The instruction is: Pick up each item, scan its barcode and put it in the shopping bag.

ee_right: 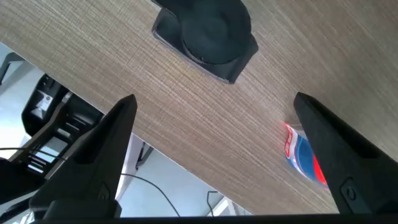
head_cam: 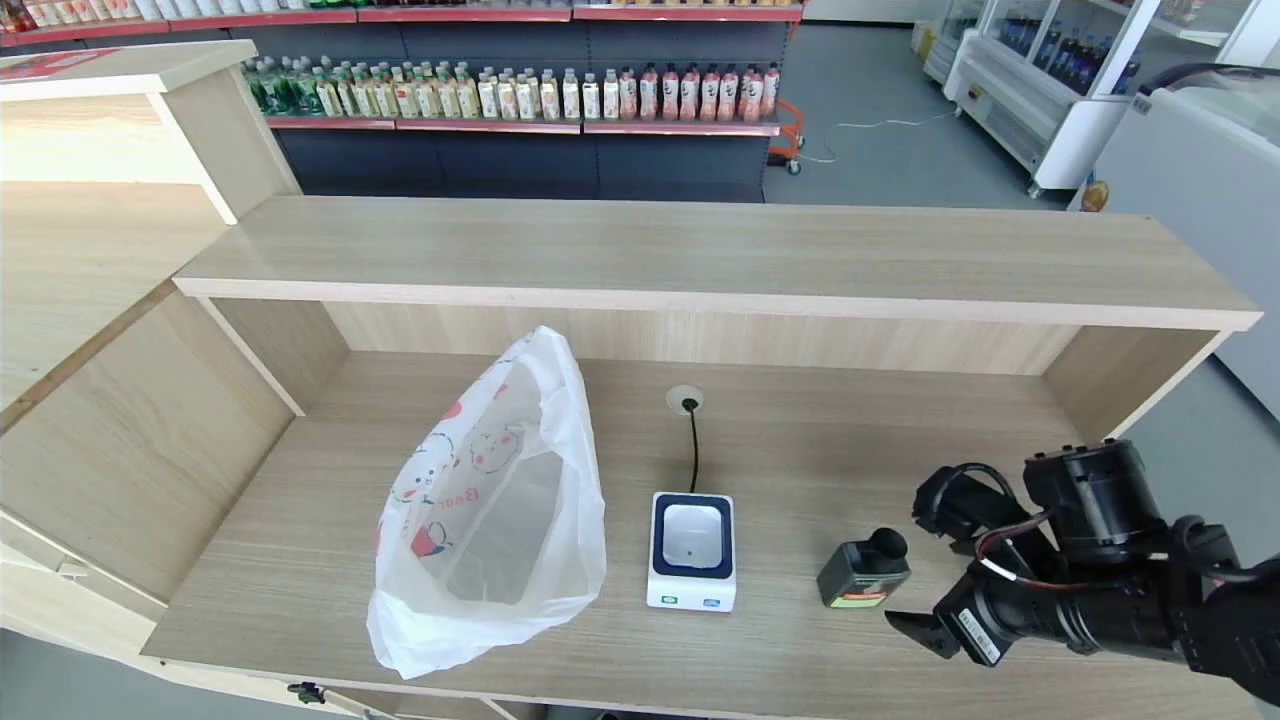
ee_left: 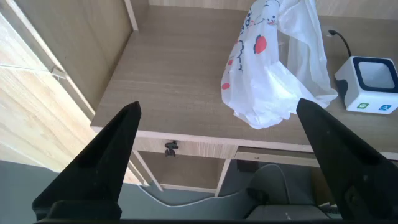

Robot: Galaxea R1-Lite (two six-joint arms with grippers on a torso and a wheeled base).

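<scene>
A small dark bottle (head_cam: 863, 572) with a round black cap stands on the wooden counter (head_cam: 820, 450), just right of the white barcode scanner (head_cam: 691, 550). The white plastic shopping bag (head_cam: 490, 510) with cartoon prints stands open left of the scanner. My right gripper (head_cam: 925, 625) hangs open over the counter's front edge, close beside the bottle (ee_right: 208, 31) and not touching it. A red and blue item (ee_right: 306, 157) lies partly hidden behind one right finger. My left gripper (ee_left: 219, 107) is open and holds nothing, above the counter's front left edge, with the bag (ee_left: 273, 68) and scanner (ee_left: 370, 84) beyond it.
A raised shelf (head_cam: 700, 250) runs along the back of the counter, and side walls close it in on the left and right. The scanner's black cable (head_cam: 693, 440) leads to a hole in the counter. Store shelves with bottles stand behind.
</scene>
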